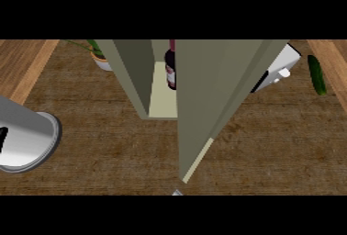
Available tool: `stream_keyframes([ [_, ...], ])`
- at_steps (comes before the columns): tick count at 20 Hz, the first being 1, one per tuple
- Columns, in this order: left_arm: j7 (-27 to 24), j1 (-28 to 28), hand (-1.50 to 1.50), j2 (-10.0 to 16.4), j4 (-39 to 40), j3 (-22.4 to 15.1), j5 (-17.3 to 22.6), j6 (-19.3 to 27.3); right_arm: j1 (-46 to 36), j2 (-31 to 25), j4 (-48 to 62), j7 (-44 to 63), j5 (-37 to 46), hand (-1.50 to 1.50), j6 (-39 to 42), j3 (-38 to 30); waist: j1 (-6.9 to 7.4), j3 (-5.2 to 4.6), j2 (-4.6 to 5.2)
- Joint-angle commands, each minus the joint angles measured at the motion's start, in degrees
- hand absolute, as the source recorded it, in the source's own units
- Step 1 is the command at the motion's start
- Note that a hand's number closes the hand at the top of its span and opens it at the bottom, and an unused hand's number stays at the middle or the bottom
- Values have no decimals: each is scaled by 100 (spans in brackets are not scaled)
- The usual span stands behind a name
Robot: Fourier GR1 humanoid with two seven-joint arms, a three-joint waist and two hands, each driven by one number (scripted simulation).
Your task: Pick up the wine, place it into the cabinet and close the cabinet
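We have one view, taken from the head, and in it we look steeply down onto the brown counter (pixel 102 151) from above. The cabinet (pixel 139 78) stands in the middle of our frame, so close that its open door (pixel 203 105) runs toward us almost to the lower edge. The far side of the counter lies at the top, where a potted plant (pixel 102 62) shows left of the cabinet and a cucumber (pixel 316 75) right of it. A grey container (pixel 30 142) shows large and near at our left edge
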Motion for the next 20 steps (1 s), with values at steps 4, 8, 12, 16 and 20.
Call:
stream_keyframes([
  [4,350,-283,-150,9,46,131,177,-43,-1748,960,1218,18,-729,150,-654,-405,111,-4,39],
  [8,359,-358,-150,-143,-127,-32,-80,218,-2823,978,2040,-109,-1331,150,-806,-1048,163,3,42],
  [12,72,-257,-150,-489,201,-312,-454,104,-3821,996,3124,-519,-1757,150,-938,-1502,126,4,38],
  [16,311,-421,-150,-403,283,41,-241,8,-4511,1004,4256,-974,-1878,150,-743,-1936,93,7,42],
  [20,383,-383,-150,-590,137,-110,-346,92,-4824,1006,5165,-1357,-1456,150,-332,-2031,53,12,30],
])
